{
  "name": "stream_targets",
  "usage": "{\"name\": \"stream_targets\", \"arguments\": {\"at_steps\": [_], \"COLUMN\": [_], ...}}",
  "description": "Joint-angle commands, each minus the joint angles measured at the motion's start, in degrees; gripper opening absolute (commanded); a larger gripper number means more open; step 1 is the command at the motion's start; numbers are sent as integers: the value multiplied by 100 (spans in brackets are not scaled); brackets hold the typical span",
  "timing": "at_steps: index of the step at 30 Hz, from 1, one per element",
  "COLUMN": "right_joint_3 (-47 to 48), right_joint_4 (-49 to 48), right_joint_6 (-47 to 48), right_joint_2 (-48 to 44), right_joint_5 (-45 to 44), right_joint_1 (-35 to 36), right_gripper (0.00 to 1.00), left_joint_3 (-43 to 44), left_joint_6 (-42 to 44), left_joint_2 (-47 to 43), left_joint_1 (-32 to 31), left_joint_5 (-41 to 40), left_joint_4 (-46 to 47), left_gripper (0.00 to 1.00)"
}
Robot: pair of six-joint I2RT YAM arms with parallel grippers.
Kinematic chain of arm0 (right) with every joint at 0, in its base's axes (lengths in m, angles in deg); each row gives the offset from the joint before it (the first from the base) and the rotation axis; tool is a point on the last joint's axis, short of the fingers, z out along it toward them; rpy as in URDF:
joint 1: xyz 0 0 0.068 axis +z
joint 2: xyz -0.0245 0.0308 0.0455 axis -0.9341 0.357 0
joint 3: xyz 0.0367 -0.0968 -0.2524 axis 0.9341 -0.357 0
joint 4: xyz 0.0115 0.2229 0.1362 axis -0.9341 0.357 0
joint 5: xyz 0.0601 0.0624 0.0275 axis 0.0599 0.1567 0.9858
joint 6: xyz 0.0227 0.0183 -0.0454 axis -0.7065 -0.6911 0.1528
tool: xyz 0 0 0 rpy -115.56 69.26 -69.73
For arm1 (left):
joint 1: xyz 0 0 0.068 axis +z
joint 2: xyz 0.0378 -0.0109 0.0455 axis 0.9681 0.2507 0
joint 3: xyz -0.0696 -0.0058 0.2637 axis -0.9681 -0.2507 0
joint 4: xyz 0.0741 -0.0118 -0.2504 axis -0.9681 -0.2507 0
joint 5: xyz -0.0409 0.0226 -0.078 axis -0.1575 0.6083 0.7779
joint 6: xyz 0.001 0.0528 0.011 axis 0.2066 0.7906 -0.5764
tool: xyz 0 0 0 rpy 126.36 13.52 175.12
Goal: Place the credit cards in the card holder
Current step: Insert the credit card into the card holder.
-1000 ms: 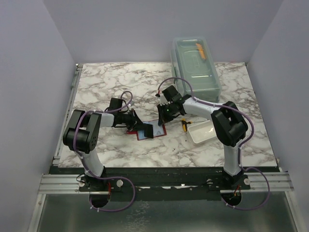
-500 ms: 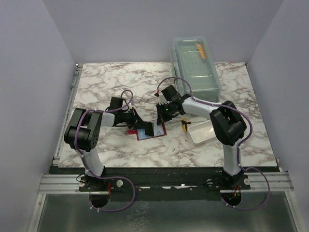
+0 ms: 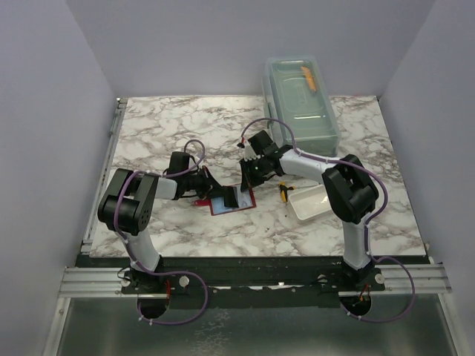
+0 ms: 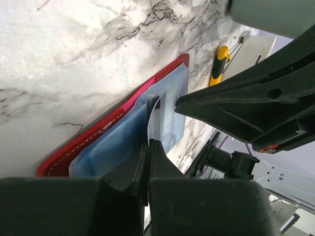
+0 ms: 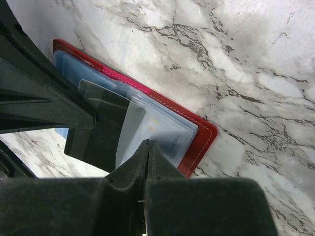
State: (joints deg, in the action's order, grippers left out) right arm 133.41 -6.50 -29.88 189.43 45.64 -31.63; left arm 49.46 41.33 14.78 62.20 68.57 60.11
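Red, flat and squarish, the wallet-like card holder [image 3: 245, 202] lies opened out near the middle of the white-and-grey marbled surface [image 3: 171, 133], and both of my arms meet over it. On the left wrist camera I see its stitched red edge flat on the marble, with bluish clear plastic sleeves [image 4: 113, 142] layered inside it. My left tool [image 4: 148, 143] comes in low from the left. Its fingers are pressed together on a thin pale credit card [image 4: 157, 115], which stands tilted on edge over the sleeves. On the right wrist camera, a dark rectangle with a rounded corner sits at the left tool's tip and leans over the left part of the holder. I take it to be that card seen from its dark side. My right tool [image 5: 146, 142] reaches in from the far right, its fingers also pressed together. Its tip sits at the edge of a pale sleeve, and I cannot tell whether it nips that sleeve or only touches it. The two tools sit just beside each other above the holder. To the right of the holder a small yellow-handled implement [image 3: 285, 191] lies on the surface, and just right of that is a white rectangular tray [image 3: 308, 209]. At the back, right of centre, stands a lidded clear plastic box [image 3: 300, 111] with something orange inside.
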Motion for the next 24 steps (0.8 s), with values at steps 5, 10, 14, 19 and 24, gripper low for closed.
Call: {"name": "stream_targets", "arguments": {"at_steps": [5, 10, 14, 19, 24], "right_joint_3": [-195, -195, -181, -237, -256], "right_joint_4": [220, 243, 244, 209, 204], "right_joint_6": [67, 90, 92, 98, 113], "right_joint_2": [332, 332, 329, 337, 347], "right_joint_5": [-232, -243, -233, -201, -209], "right_joint_1": [39, 39, 43, 41, 40], "right_gripper": [1, 0, 0, 0, 0], "left_joint_3": [-124, 75, 192, 398, 428], "left_joint_6": [383, 706, 924, 1116, 1070], "left_joint_2": [-301, -442, -399, -324, -149], "left_joint_1": [-114, -116, -114, -115, -118], "left_joint_5": [-779, -712, -755, -825, -784], "left_joint_4": [-86, -846, -1244, -1463, -1317], "left_gripper": [0, 0, 0, 0, 0]}}
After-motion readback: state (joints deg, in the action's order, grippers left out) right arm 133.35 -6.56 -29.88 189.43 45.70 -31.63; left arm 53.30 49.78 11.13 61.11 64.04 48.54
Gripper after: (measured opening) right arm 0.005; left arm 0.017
